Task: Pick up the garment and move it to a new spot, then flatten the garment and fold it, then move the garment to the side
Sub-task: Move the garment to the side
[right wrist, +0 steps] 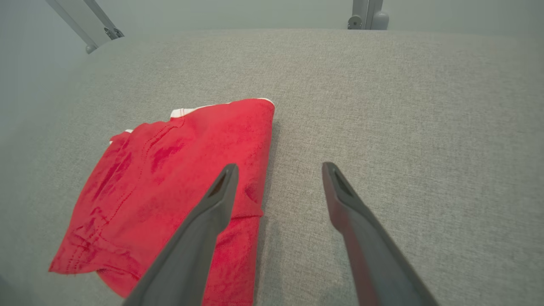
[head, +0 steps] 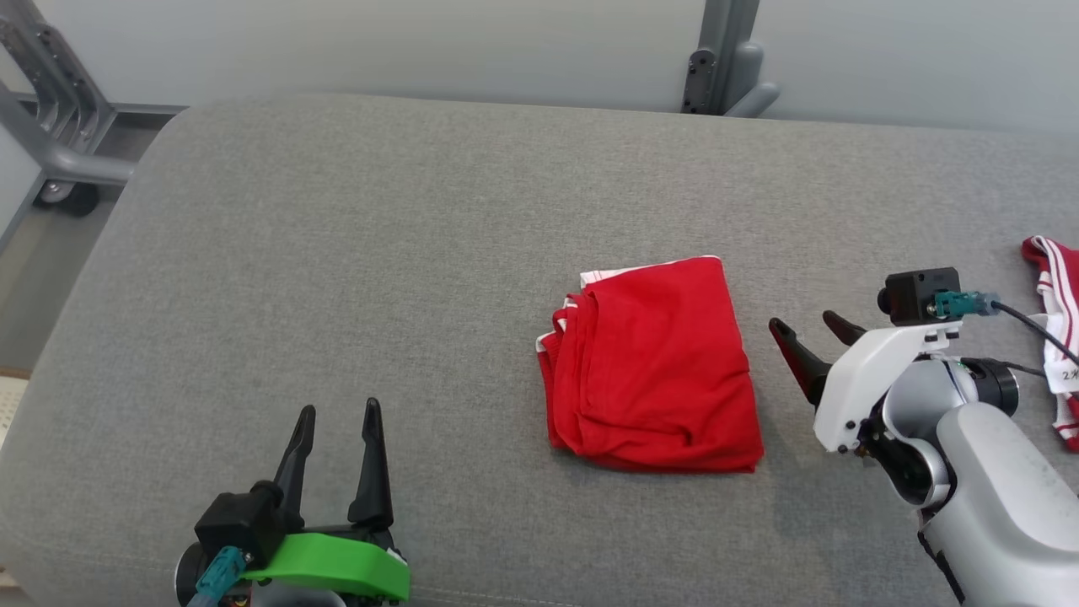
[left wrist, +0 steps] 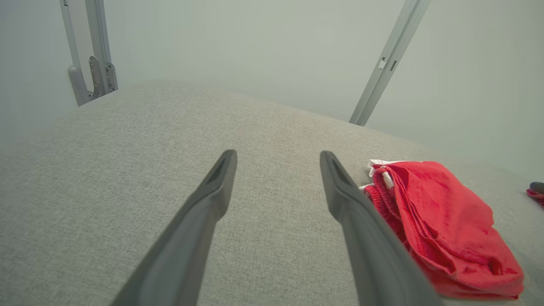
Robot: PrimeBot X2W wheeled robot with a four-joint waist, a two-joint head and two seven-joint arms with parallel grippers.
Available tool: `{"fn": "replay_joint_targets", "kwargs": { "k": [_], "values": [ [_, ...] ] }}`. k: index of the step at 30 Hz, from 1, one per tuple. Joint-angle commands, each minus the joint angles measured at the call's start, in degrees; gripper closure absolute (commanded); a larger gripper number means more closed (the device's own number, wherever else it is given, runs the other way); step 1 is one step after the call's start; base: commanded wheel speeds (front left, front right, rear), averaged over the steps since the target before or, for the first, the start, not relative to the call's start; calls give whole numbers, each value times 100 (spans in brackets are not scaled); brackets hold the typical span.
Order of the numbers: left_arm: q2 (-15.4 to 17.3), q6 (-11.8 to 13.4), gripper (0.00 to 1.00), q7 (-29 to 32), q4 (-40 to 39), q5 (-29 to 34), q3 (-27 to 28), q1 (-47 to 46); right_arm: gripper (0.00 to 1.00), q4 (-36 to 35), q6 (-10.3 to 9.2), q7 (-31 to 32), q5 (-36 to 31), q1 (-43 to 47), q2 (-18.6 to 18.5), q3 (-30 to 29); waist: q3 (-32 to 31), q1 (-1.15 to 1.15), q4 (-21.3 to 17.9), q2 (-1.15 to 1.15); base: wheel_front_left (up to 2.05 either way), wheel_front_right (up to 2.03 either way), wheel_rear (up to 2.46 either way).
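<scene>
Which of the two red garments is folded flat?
The red fabric garment in the middle; the white-striped one at the right edge lies bunched.

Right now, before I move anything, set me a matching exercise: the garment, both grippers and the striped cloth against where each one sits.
Things:
1 garment
2 left gripper
3 right gripper
4 striped cloth

Places:
A far right edge of the cushion
B near left, well apart from the garment, open
C mid cushion, folded
D just right of the garment, open

Pairs: 1-C; 2-B; 3-D; 4-A
</scene>
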Motion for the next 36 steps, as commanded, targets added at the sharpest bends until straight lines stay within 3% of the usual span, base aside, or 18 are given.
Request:
{"fn": "replay_joint_targets", "kwargs": {
  "k": [1,11,22,23,24,27,36],
  "values": [
    [5,36,0,0,-12,-36,-3,-93,0,37,-3,104,130,-101,-69,46,124,0,170,0,0,0,0],
    [5,80,0,0,10,-96,-138,-218,0,495,-2,1537,1740,-575,-629,608,415,0,643,0,0,0,0],
    [4,104,0,0,-6,-123,-191,-313,0,1131,-2,1808,2270,-926,-735,1099,565,0,864,0,0,0,0],
    [4,103,0,0,-7,-122,-188,-313,11,1158,-2,1784,2302,-944,-741,1152,573,0,868,0,0,0,0],
    [4,109,0,0,-13,-122,-185,-317,54,1178,-2,1770,2331,-968,-753,1197,582,0,867,0,0,0,0],
    [4,119,0,0,-19,-118,-154,-331,100,1195,-2,1658,2409,-1044,-813,1364,606,0,843,0,0,0,0],
    [4,99,0,0,-49,-36,-108,-358,100,1109,-4,1331,2592,-1370,-1117,1767,614,0,474,0,0,0,0]
  ]
}}
